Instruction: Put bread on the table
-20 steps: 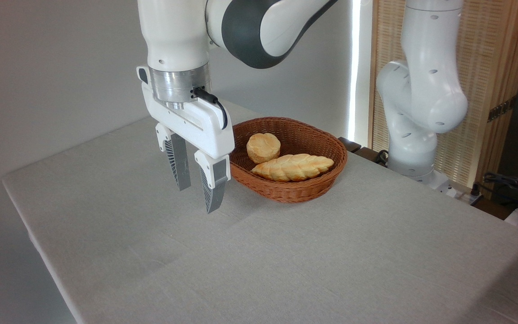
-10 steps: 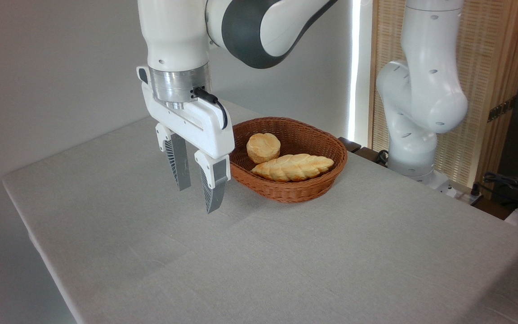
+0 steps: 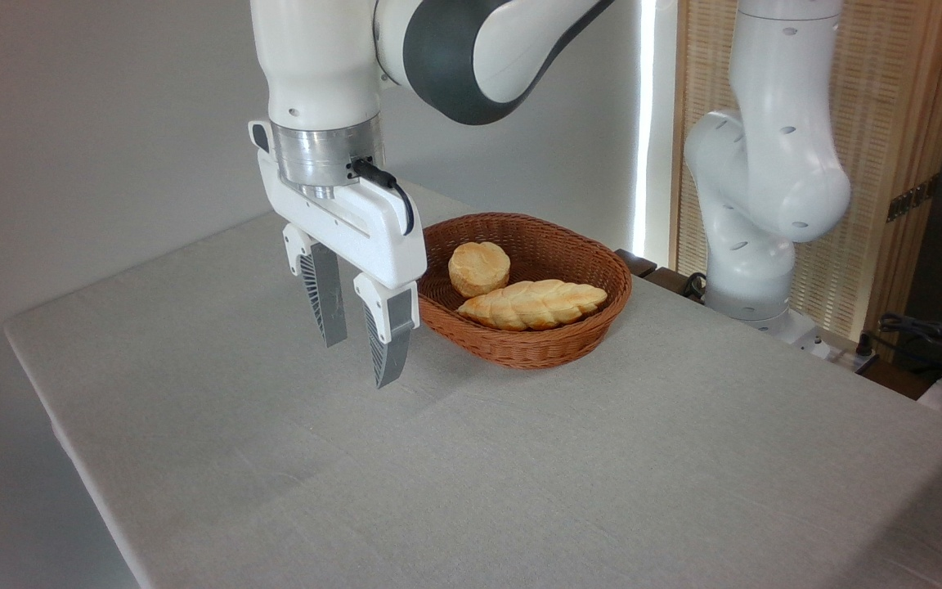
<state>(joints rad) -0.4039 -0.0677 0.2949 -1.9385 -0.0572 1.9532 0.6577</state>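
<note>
The gripper (image 3: 361,360) hangs empty over the table (image 3: 520,458) with fingers spread fairly wide, probably ready to grab, while the round bun (image 3: 479,267) sits in the wicker basket (image 3: 536,348) at its 10 o'clock, leaning against the braided loaf (image 3: 532,303).

One round bread (image 3: 479,267), one braided loaf (image 3: 532,303), one wicker basket (image 3: 536,348), one table (image 3: 520,474), one pincer (image 3: 359,360)

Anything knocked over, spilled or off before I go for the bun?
Nothing stands out. The bread and the braided loaf lie in the upright basket; the gripper hangs open and empty beside it.
</note>
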